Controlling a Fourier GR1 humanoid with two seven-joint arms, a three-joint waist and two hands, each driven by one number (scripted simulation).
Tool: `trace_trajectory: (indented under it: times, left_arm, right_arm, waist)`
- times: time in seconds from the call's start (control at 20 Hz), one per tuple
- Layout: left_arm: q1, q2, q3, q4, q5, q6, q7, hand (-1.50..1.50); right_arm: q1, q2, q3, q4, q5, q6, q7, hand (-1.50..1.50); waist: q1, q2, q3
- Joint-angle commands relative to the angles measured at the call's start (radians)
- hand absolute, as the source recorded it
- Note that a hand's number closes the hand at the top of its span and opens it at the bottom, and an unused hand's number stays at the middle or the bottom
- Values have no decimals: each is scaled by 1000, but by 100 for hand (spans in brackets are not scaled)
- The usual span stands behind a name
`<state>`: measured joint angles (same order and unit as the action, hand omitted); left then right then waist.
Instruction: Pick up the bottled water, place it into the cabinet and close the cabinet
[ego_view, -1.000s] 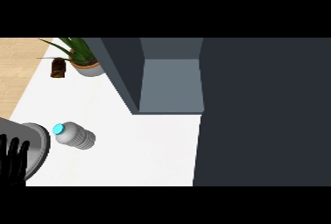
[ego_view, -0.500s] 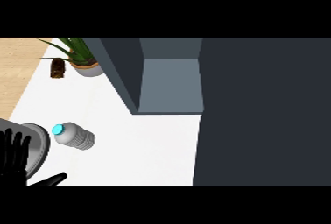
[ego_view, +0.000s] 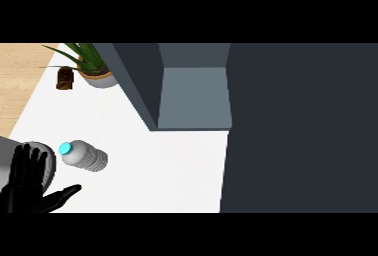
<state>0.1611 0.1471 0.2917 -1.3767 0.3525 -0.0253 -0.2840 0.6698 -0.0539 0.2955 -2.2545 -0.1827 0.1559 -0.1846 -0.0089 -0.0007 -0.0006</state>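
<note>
- Green spiky potted plant in a grey pot (ego_view: 90, 70) stands far left on the white countertop (ego_view: 170, 165); small dark brown object (ego_view: 66, 79) just left of it, too small to identify.
- Dark grey cabinet (ego_view: 192, 85) with its door open, pale grey inside, sits at far centre; big dark door panel (ego_view: 303, 130) fills the right side, hiding whatever counter lies behind it.
- Clear ribbed plastic water bottle with a cyan cap (ego_view: 83, 155) stands upright, near left, cap pointing up.
- Grey rounded thing (ego_view: 15, 150) at the left edge, partly behind my hand, cut off.
- My black left hand (ego_view: 29, 187) near left corner: fingers straight up, thumb splayed right, holding nothing, just left of the bottle, not touching.
- My right hand doesn't show.
</note>
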Motion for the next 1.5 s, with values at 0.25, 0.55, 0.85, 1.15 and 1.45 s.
trace_trajectory:
  times: [0.25, 0.55, 0.85, 1.15, 1.45]
  left_arm:
    - [-146, 54, 88, 400, 54, -137, -135, -150]
    - [-234, 87, 107, 594, 70, -214, -180, -150]
    - [-334, 60, 81, 817, -5, -216, -375, -150]
    - [-421, 80, 95, 966, 3, -254, -418, -150]
    - [-481, 96, 117, 1093, 16, -334, -473, -150]
  right_arm:
    - [74, -40, 13, -47, -23, 13, -9, -150]
    - [-1, -45, -36, 21, -43, 13, -22, -150]
    - [28, -55, -30, 12, -50, 27, -51, -150]
    - [14, -31, 35, -1, 7, -27, -9, -150]
    - [-43, -29, 9, 52, 5, -37, -22, -150]
  waist:
    - [-4, 0, 0]
    - [0, 1, 0]
    - [-3, 1, 0]
    - [-3, 2, -1]
    - [-7, 4, -1]
